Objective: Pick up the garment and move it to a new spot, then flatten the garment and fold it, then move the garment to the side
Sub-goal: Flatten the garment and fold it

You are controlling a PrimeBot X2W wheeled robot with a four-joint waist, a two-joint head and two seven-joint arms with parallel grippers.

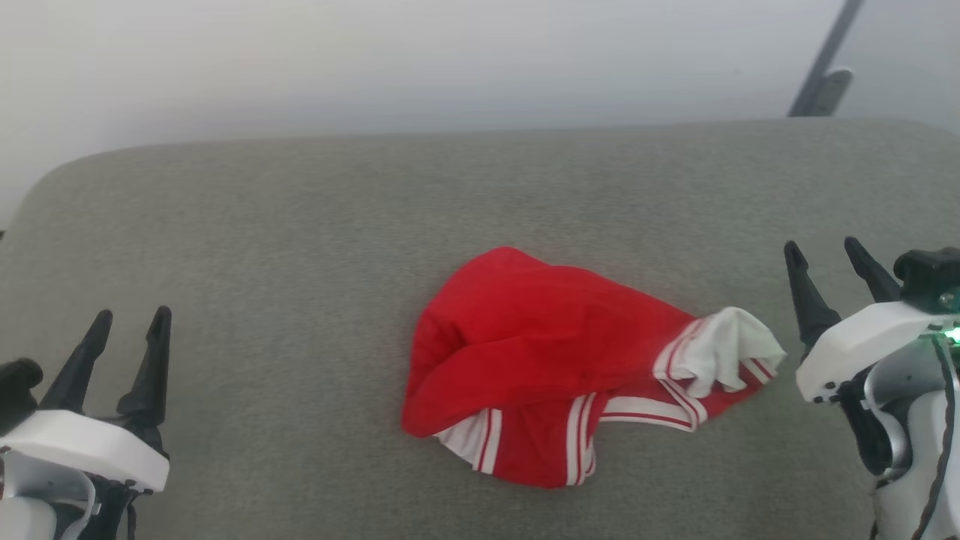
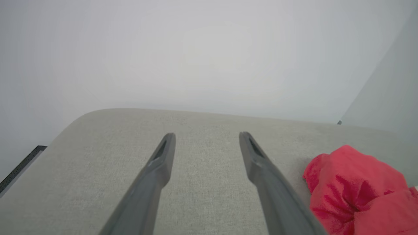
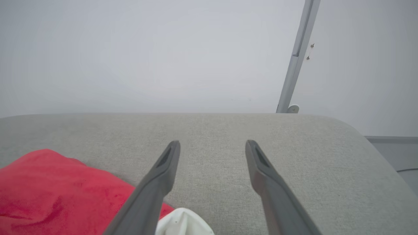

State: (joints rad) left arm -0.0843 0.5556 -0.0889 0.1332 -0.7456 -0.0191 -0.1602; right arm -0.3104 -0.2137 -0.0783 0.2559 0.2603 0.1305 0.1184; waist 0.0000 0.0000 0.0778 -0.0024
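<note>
**A:** Where does the garment sit from each claw?

**B:** The garment [image 1: 540,352] lies in a crumpled heap on the grey fabric counter [image 1: 262,247], between the two. It is just beside the right claw [image 1: 821,244], on that claw's left, and its white sleeve [image 1: 731,337] is the nearest part. In the right wrist view the sleeve pokes up close beneath the claw's left finger. The heap is well apart from the left claw [image 1: 134,312], off to that claw's right.

**A:** Is either claw holding anything?

**B:** No. Both are released, with fingers spread and nothing between them, and neither touches the cloth.

**A:** What could spoil the pick-up?

**B:** My main worry is a poor pinch. If the right claw takes only the sleeve, I'd expect the body to hang twisted beneath it and land in another heap. The fabric looks thin, so a shallow bite on one layer could slip out during the lift. A deep bite could trap several folded layers at once, and then flattening would be hard.

**A:** And the counter?

**B:** It looks soft. Fingertips driven down too far could snag the cover instead of sliding under the cloth. The chest lettering is also hidden, so I cannot tell which side faces up.
</note>
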